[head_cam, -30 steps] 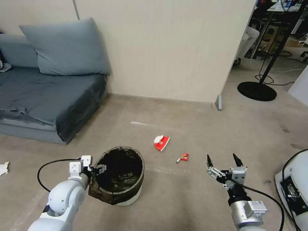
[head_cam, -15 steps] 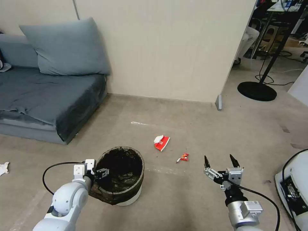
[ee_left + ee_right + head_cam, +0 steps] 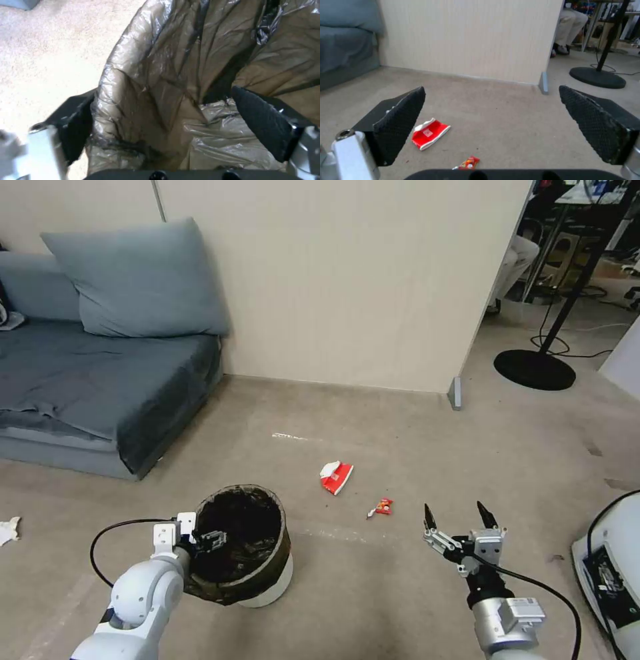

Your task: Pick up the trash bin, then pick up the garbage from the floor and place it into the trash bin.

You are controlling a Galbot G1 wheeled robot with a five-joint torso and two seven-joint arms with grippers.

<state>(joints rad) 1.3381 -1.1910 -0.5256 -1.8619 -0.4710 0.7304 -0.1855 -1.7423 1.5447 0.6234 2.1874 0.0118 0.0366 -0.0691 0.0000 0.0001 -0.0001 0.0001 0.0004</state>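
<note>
The trash bin [image 3: 248, 563], a white bucket with a dark bag liner, stands tilted on the floor at the lower left. My left gripper [image 3: 208, 540] is open and straddles its near rim. In the left wrist view the liner [image 3: 173, 50] runs between the left gripper [image 3: 163, 95]'s two fingers. Garbage lies on either side of the bin: a red-and-white carton [image 3: 335, 477] [image 3: 430, 133], a small red wrapper [image 3: 382, 506] [image 3: 469, 162], and a white tissue [image 3: 7, 530] at the far left edge. My right gripper [image 3: 453, 508] [image 3: 491, 89] hangs open and empty, right of the wrapper.
A grey sofa [image 3: 100, 373] with a cushion fills the left. A beige partition wall [image 3: 347, 280] stands ahead. A black stand base [image 3: 533, 369] with cables sits at the back right, and a white machine [image 3: 613, 573] is at the right edge. Open floor lies around the litter.
My left gripper advanced over the bin's rim, and the bin has tipped and shifted slightly left. My right gripper dropped a little and now holds still.
</note>
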